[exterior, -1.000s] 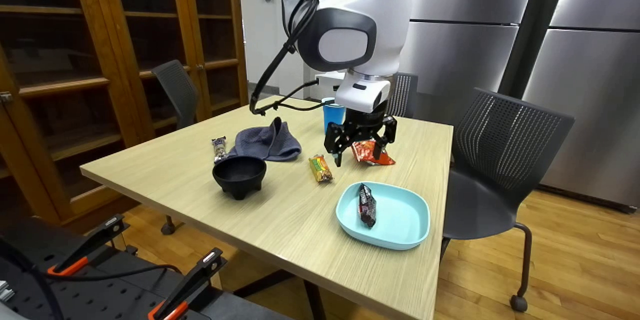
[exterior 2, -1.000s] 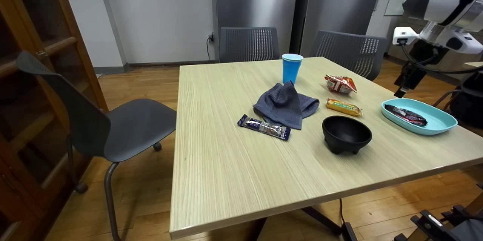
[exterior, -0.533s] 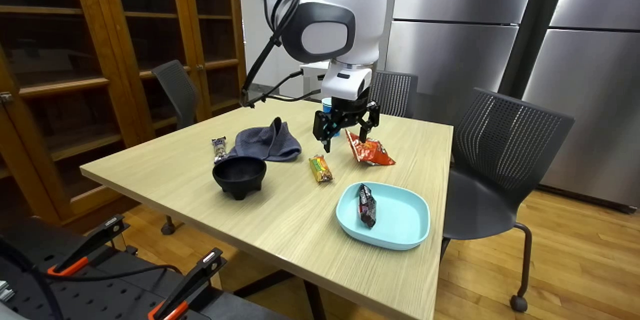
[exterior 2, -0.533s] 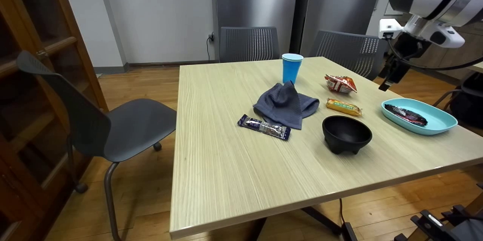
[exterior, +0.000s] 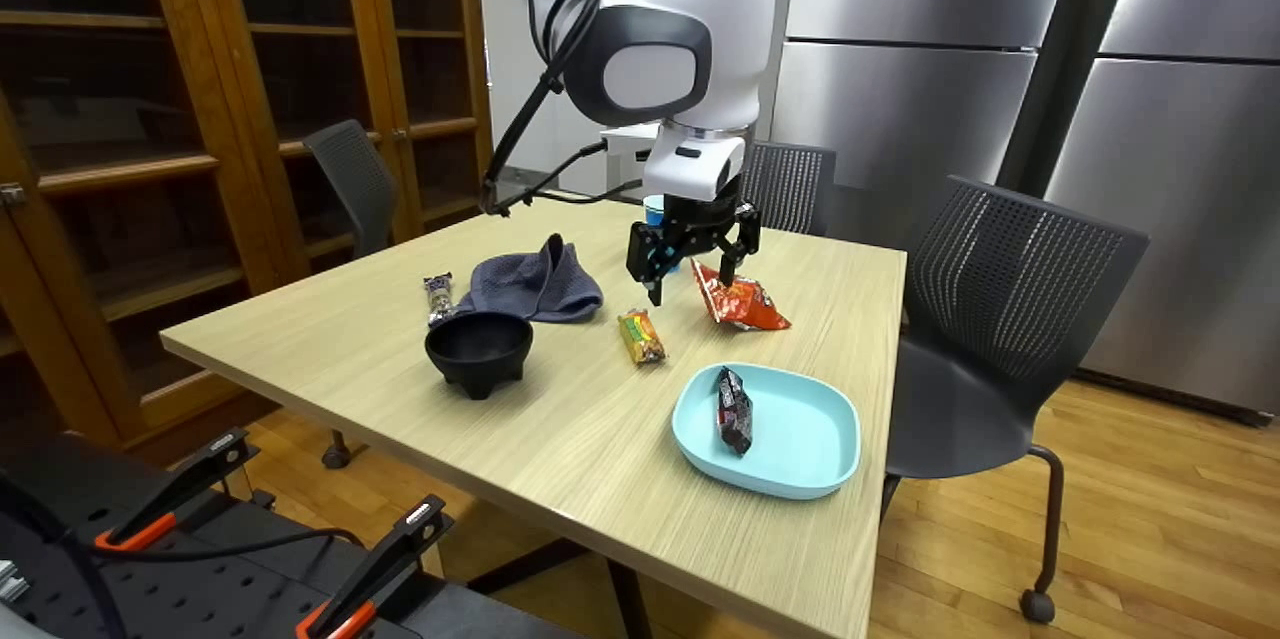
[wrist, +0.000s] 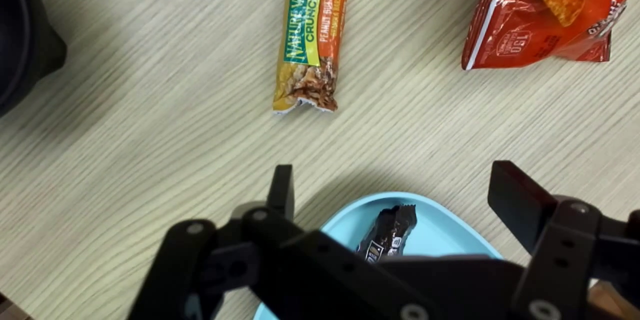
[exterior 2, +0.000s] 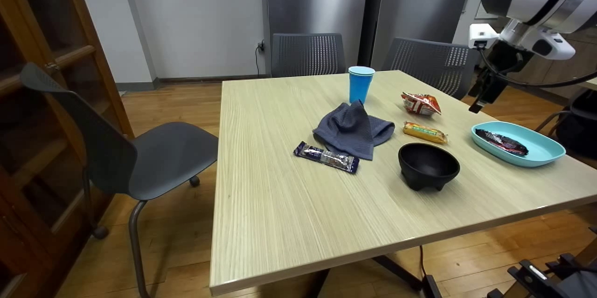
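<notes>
Robotiq gripper [wrist: 393, 185], jaws spread wide, hangs above the table [exterior: 600, 419], near a Nature Valley bar [wrist: 312, 29] and a turquoise tray [exterior: 805, 429] holding a black-wrapped snack [exterior: 735, 411].

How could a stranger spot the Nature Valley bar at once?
Start with the pale wood-grain table, then find the black bowl and the red chip bag. Between them, in both exterior views, lies the Nature Valley bar. Its yellow-and-orange wrapper with a green label sets it apart from the black-wrapped bar in the turquoise tray and the navy-and-silver bar.
</notes>
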Tool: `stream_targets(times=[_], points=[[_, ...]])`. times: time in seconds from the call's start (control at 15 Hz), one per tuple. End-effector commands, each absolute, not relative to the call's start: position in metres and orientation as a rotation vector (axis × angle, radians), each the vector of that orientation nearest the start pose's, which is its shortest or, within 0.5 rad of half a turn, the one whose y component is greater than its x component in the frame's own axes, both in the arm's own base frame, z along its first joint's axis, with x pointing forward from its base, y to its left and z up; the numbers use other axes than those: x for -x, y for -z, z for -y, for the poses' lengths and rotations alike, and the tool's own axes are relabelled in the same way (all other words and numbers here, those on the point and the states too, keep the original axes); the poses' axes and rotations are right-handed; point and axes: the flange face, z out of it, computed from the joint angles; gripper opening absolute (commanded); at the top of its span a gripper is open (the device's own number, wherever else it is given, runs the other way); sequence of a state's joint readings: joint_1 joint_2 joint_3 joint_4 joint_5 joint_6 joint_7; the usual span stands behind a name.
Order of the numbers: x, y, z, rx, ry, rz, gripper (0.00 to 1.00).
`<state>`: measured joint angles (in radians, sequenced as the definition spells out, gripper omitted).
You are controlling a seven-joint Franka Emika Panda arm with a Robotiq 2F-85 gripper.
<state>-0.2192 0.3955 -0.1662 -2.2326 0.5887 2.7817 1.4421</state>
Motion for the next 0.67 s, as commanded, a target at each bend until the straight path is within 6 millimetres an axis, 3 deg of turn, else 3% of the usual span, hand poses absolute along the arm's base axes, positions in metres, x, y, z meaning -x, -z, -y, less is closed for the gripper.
stream_targets(times=[0.0,0.27,0.6], points=[[-0.512,-0.206,0.229,1.044,0.087,-2.670,1.00],[-0.520,-0.197,0.213,0.933,0.099,-2.677,1.00],[-0.538,-0.174,0.190,0.926,0.113,-2.724,1.00]])
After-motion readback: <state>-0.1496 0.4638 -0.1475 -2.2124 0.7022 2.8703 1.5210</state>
